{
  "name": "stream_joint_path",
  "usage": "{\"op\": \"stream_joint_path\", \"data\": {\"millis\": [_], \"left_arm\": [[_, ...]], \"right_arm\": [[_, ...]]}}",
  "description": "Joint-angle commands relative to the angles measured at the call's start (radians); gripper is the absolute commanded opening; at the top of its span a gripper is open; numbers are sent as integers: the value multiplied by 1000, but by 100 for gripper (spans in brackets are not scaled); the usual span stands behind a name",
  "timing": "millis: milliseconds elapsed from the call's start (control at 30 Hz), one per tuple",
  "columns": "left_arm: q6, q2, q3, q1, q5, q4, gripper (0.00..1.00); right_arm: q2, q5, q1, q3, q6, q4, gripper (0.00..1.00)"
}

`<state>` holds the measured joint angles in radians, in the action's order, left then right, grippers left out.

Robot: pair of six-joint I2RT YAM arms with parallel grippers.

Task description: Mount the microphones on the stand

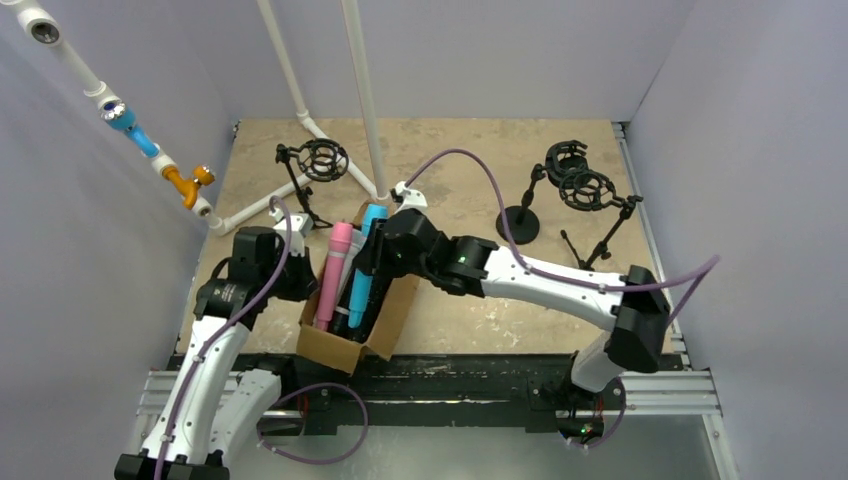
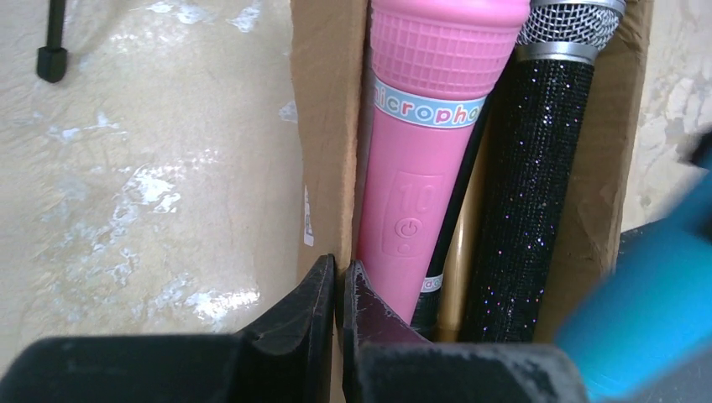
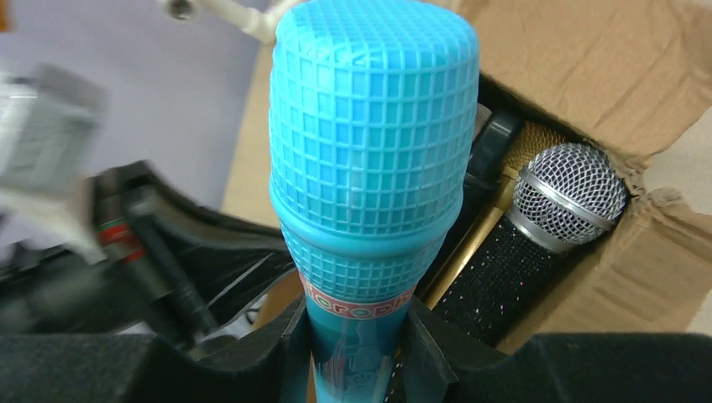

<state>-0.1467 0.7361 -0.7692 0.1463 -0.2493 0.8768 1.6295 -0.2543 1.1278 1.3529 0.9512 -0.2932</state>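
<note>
Blue mic [image 3: 369, 143]: plastic, grid-textured domed head, lettered band below. Aslant, handle clamped between right gripper [image 3: 357, 323] fingers, lower end above box [image 1: 345, 345].
Pink mic [image 2: 420, 168]: same shape, power symbol on handle, lying in box along left wall.
Black glitter mic [image 2: 529, 193]: silver mesh head, beside pink.
Gold mic [image 3: 527, 141]: between those two, mostly hidden.
Stands: one [image 1: 318, 165] with black ring mount just behind box; two more [image 1: 575, 180] on desk [image 1: 450, 320] at far right.

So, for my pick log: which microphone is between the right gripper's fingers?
The blue microphone, flanked by the right gripper; the pink microphone and black glitter microphone sit in the box.
</note>
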Motion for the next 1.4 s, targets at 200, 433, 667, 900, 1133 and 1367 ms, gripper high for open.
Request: {"op": "stream_joint_path", "data": {"millis": [200,433,667,900,1133,1367], "left_arm": [[-84,-87,-10,-48,108,-94,0],[-157,-136,0,-55,220,-67,0],[-212,-130,13,-56,216,-70,0],[-233,-162,65,-56,191,-86,0],[-241,-161,59,-56,184,-87,0],[-248,-171,66,-56,194,-91,0]], "right_arm": [[-197,163,-168,-129,-123,-25,15],[-82,146,-249,-234,-231,-47,14],[163,158,-255,-132,-313,-27,12],[278,182,-259,-20,-334,-18,19],[258,250,-274,-10,-271,10,62],[114,212,-283,-40,-256,-24,66]]}}
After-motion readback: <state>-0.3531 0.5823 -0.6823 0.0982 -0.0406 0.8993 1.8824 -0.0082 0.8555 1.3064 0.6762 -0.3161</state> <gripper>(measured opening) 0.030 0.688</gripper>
